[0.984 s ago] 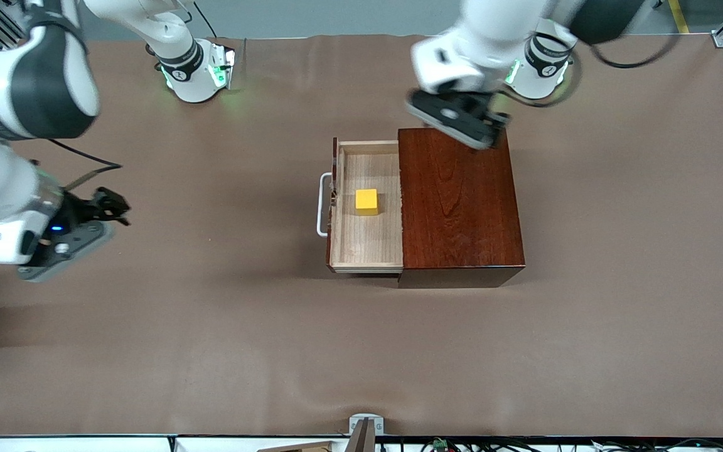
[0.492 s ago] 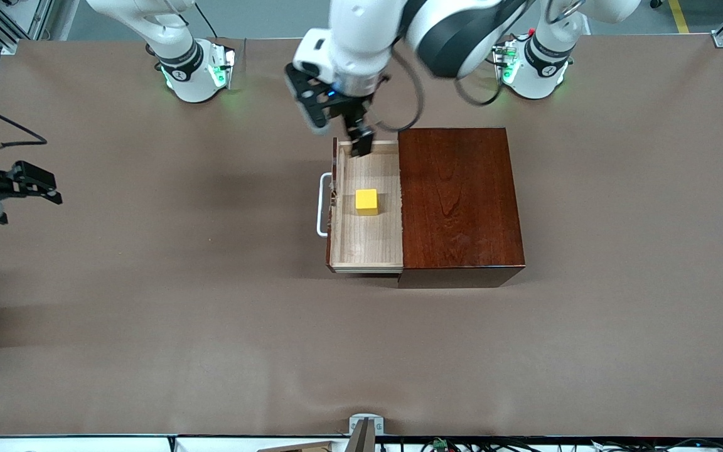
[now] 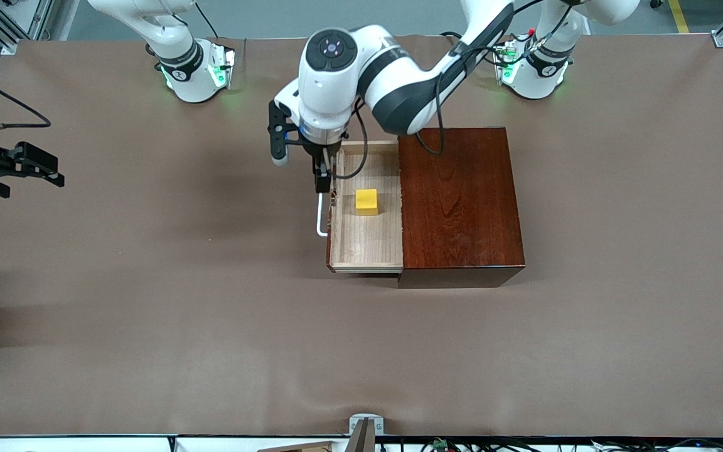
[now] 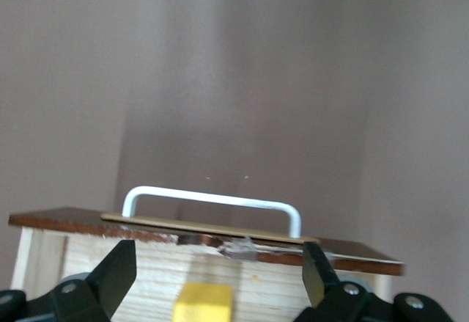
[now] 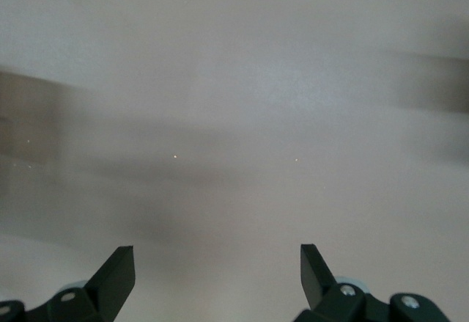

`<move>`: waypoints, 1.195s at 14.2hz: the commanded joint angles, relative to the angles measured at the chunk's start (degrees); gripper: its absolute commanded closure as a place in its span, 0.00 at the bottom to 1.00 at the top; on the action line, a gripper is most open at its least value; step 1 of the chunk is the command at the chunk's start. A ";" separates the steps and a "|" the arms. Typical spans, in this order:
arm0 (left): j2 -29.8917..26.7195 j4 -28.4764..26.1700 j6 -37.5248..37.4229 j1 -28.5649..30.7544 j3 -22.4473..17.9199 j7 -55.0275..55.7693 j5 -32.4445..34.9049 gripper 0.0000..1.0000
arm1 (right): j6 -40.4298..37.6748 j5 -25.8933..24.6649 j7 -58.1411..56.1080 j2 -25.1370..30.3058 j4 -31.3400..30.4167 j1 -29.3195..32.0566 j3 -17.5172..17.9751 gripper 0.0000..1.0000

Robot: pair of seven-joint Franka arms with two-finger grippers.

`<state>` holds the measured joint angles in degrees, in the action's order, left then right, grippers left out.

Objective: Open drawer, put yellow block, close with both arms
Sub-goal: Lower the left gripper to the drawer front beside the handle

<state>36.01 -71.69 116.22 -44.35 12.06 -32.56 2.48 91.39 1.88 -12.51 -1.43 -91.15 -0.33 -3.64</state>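
The drawer (image 3: 366, 207) is seen pulled out of the dark box (image 3: 459, 201), toward the right arm's end of the worktop (image 3: 211, 314), and the yellow block (image 3: 366, 201) lies inside it on the pale wood floor, apart from the drawer walls. At the right arm's end of the worktop, the right tool (image 3: 29, 168) is held up over bare surface, well apart from the drawer, with its fingers (image 5: 113, 274) spread wide and nothing between them; that arm waits. Nearer the middle, the left tool (image 3: 322, 179) is held over the drawer's front panel and white handle (image 3: 320, 213), pointing down. In the left wrist view its fingers (image 4: 117, 267) are shown released and wide apart, the handle (image 4: 212, 201) and block (image 4: 203, 304) being framed between them, with nothing grasped.
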 commanded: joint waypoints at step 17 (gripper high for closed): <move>9.43 2.00 8.32 -2.32 -4.24 -5.76 3.32 0.00 | -4.64 0.75 13.65 4.86 -1.31 2.08 2.14 0.00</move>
<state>44.71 -71.11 124.46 -45.77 8.56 -37.41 4.07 87.66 1.89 0.61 2.25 -92.07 0.86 -2.29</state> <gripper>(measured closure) 0.000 0.000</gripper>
